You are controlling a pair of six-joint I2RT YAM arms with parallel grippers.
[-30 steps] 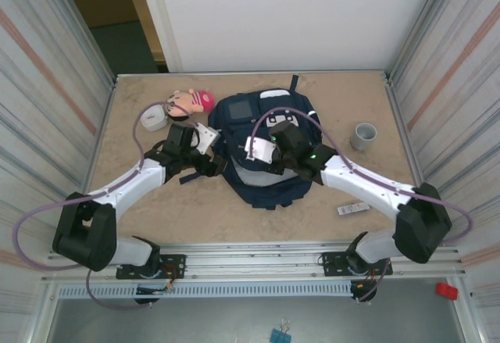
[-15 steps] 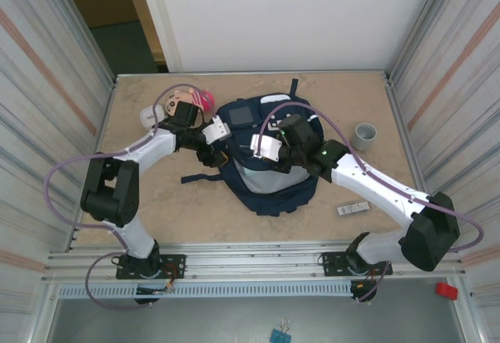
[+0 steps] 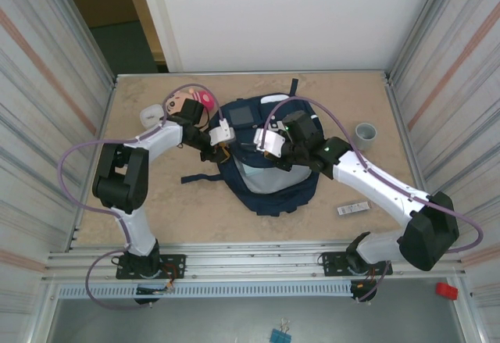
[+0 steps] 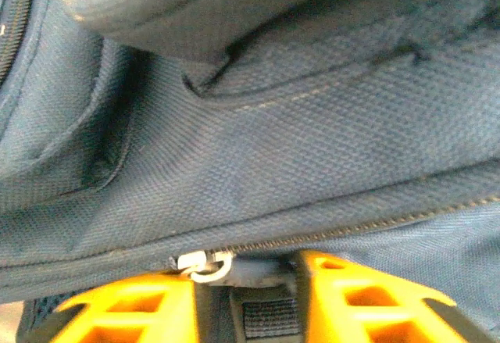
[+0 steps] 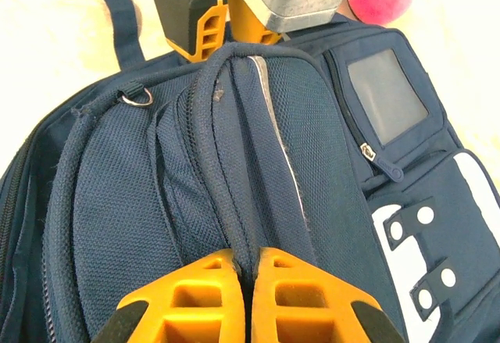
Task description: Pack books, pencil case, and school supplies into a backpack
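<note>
Vs 1 s ago: left arm has swung its elbow up off the near-left of the table [image 3: 156, 202] and now stands tall. Its forearm runs right w/ the left gripper [image 4: 248, 274] brought in against the upper-left edge of the backpack [image 3: 273, 183]; before, it sat further left, over the straps. Its jaws have narrowed a lot, but a gap shows btwn the orange fingers. White zipper pull [image 4: 205, 265] sits right at one fingertip on the zip seam; can't tell if it's actually pinched. Right arm barely changed: stretched diagonally from the near-right base, gripper slightly farther up the bag. Right gripper [image 5: 246, 259] is clenched tight on a raised fold of navy fabric, fingers touching, facing the left gripper along that ridge. Backpack lies mid-table, white patch + grey panel up. Pink-and-tan pouch [image 3: 195, 99] is just beyond its upper-left corner, white rounded box [image 3: 149, 114] left of that. White-and-black bar [image 3: 353, 209] lies on the table to the near-right, apart from the bag; grey cup [image 3: 365, 134] is at far right.
</note>
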